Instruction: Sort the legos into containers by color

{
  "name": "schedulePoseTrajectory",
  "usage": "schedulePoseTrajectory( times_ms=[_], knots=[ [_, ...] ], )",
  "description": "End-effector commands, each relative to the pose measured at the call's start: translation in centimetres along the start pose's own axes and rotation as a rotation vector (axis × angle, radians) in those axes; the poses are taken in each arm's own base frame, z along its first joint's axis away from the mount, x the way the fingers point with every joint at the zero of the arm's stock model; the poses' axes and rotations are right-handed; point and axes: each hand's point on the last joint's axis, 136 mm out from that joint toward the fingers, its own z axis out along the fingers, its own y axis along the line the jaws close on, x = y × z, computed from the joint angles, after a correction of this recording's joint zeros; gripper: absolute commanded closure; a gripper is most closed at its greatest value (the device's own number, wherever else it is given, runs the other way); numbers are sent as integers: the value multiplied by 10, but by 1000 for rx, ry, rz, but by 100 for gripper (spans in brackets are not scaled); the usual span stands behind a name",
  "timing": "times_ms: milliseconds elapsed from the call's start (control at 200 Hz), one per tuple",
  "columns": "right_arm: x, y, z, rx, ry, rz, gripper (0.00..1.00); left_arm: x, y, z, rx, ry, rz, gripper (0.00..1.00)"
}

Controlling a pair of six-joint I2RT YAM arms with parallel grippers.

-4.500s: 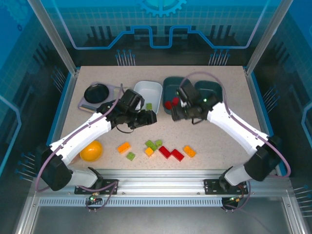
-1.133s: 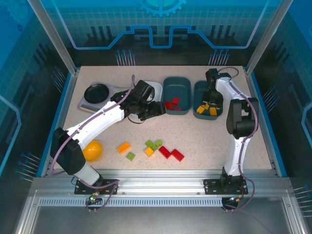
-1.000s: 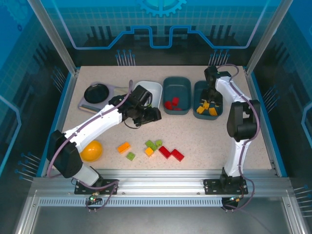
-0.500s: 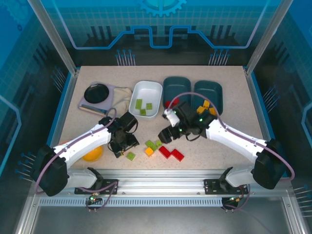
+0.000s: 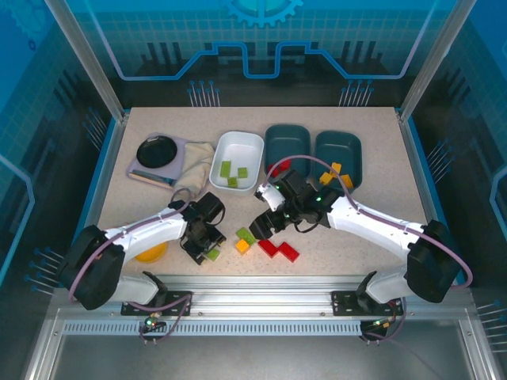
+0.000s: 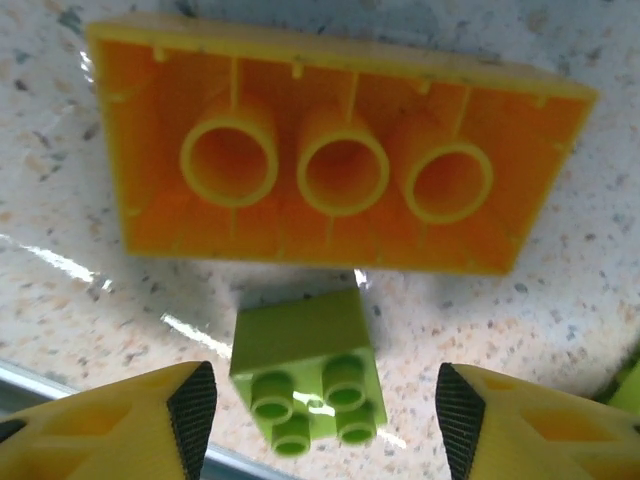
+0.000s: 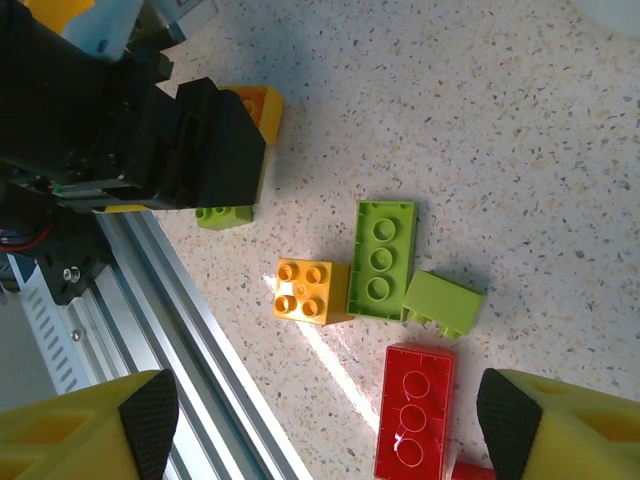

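Note:
In the left wrist view, a small lime green lego [image 6: 305, 375] lies studs-up between my left gripper's [image 6: 325, 412] open fingers, with a gap on each side. Just beyond it is an upside-down orange lego [image 6: 330, 165]. My left gripper [image 5: 202, 244] is low beside that green lego [image 5: 212, 254]. My right gripper [image 5: 265, 224] hovers open over a cluster: an orange square lego [image 7: 308, 290], a long green lego [image 7: 382, 258], a small green one [image 7: 443, 302] and a red one [image 7: 415, 425]. The white container [image 5: 252, 142] holds green legos, the middle teal container [image 5: 287, 138] red ones, and the right teal container [image 5: 344, 146] orange ones.
A round black bowl [image 5: 157, 150] sits on a pale tray at the back left, with a cloth [image 5: 198, 158] next to it. An orange bowl [image 5: 147, 253] lies under the left arm. The aluminium rail [image 5: 253, 286] runs along the near edge, close to the legos.
My right arm left the right teal container and came down over the cluster, its gripper open. My left arm came forward from the white container and lowered around the small green lego.

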Motion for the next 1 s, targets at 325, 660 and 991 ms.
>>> schedulePoseTrajectory(
  times_ms=[325,660,991],
  knots=[
    [-11,-3,-2,10,-9,29,21,-1,-12,7,41,9,-3,71],
    [-77,-42,-75,43,-355,215,20,-52,-104,-104,185,-178,155,72],
    [-136,-65,-113,44,-555,329,18,-139,-238,-103,202,-237,259,72]
  ],
)
